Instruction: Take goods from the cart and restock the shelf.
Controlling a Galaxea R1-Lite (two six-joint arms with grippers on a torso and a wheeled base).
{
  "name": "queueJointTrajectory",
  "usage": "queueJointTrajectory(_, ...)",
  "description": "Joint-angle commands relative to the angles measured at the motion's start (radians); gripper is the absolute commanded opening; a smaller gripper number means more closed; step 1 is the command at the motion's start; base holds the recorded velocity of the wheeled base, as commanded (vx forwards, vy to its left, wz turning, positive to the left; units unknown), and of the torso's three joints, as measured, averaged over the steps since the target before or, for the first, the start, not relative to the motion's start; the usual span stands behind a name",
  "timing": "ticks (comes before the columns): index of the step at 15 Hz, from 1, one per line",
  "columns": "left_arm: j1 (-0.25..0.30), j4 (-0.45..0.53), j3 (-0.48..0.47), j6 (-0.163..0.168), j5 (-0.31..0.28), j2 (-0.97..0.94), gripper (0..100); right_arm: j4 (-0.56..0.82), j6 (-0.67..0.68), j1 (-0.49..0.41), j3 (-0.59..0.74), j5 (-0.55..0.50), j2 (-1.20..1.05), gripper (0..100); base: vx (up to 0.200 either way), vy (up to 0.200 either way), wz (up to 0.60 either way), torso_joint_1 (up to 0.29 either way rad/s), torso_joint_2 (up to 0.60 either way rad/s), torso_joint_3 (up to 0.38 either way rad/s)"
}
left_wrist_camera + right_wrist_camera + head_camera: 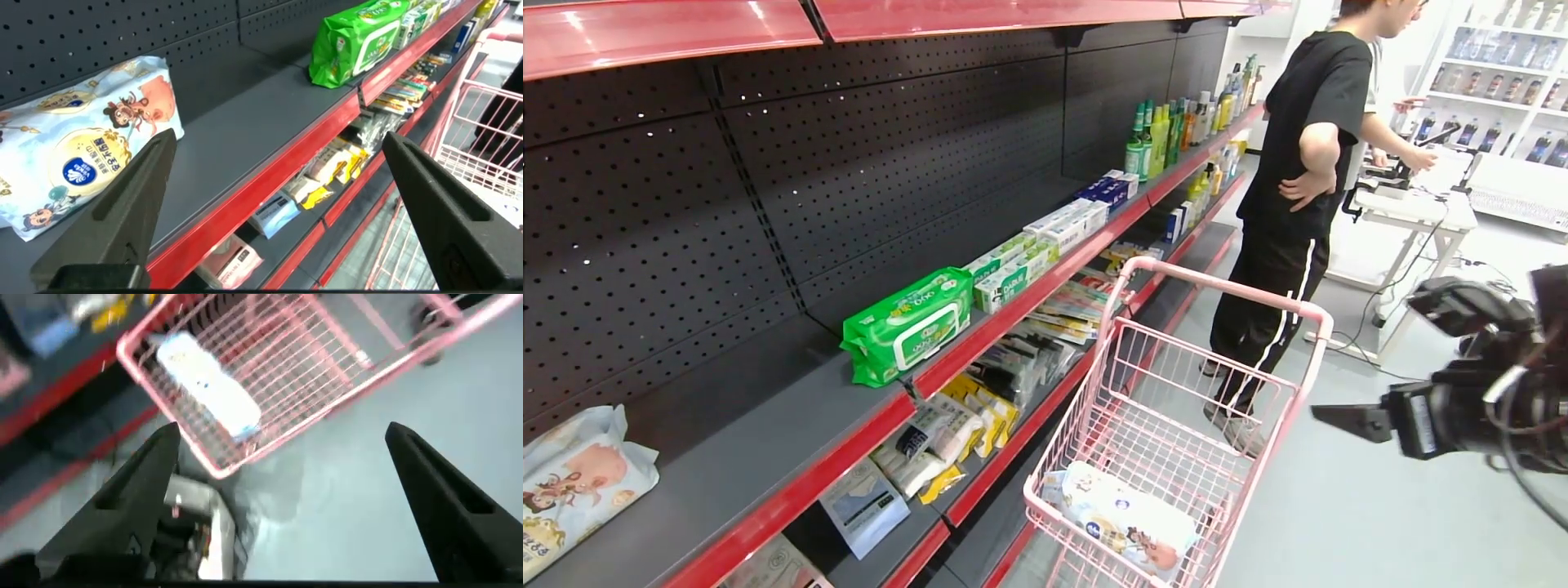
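Head view: a baby-wipes pack (1127,523) is seen in the near corner (shelf side) of the pink cart (1225,290). Jaws of the right gripper (280,431) and left gripper (279,137) are spread, empty. The wire rim could be snagged on descent.

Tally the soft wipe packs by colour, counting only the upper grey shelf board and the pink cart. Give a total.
White cartoon-printed: 2, the shelf pack and the cart pack
Green: 1, the green pack
Total: 3
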Motion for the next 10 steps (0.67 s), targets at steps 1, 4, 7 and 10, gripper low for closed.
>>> queueJointTrajectory(1, 0.001, 0.0, 0.0, 0.0, 0.0, 0.001, 100, 0.007, -0.121, 0.127, -0.125, 0.088, 0.422, 100, 0.0, 0.0, 0.0, 0.0, 0.0, 0.0)
queueJointTrajectory(4, 0.001, 0.0, 0.0, 0.003, 0.0, 0.001, 100, 0.007, -0.226, 0.128, -0.134, 0.138, 0.533, 100, 0.0, 0.0, 0.0, 0.0, 0.0, 0.0)
queueJointTrajectory(7, 0.001, 0.0, 0.0, 0.0, 0.0, 0.001, 100, 0.002, -0.33, 0.124, -0.146, 0.157, 0.66, 100, 0.0, 0.0, 0.0, -0.054, 0.12, 0.063)
queueJointTrajectory(10, 0.001, 0.0, 0.0, 0.002, 0.0, 0.001, 100, -0.041, -0.358, 0.13, -0.212, 0.172, 0.771, 100, 0.0, 0.0, 0.0, -0.082, 0.18, 0.095)
